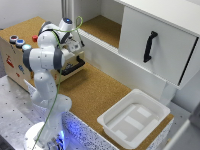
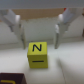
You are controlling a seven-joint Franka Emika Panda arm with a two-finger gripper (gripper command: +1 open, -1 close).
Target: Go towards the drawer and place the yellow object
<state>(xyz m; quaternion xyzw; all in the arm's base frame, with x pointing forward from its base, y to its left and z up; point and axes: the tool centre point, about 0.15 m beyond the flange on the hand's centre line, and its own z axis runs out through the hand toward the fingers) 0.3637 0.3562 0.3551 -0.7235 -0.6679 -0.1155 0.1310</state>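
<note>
The yellow object [image 2: 37, 54] is a small yellow cube with a black letter N on its face. It rests on a pale surface in the wrist view, which looks like the floor of the drawer. My gripper [image 2: 40, 40] is open, with its two fingers spread either side of the cube and not touching it. In the exterior view the gripper [image 1: 76, 46] hangs over the pulled-out drawer [image 1: 74, 64] of the wooden box [image 1: 15, 60], just behind its black bar handle [image 1: 76, 67]. The cube is hidden in the exterior view.
Coloured buttons [image 1: 19, 42] sit on top of the wooden box. A white plastic tray [image 1: 135, 117] stands on the cork table [image 1: 92, 92] at the exterior view's right. A big white cabinet panel with a black handle [image 1: 150, 46] is behind it.
</note>
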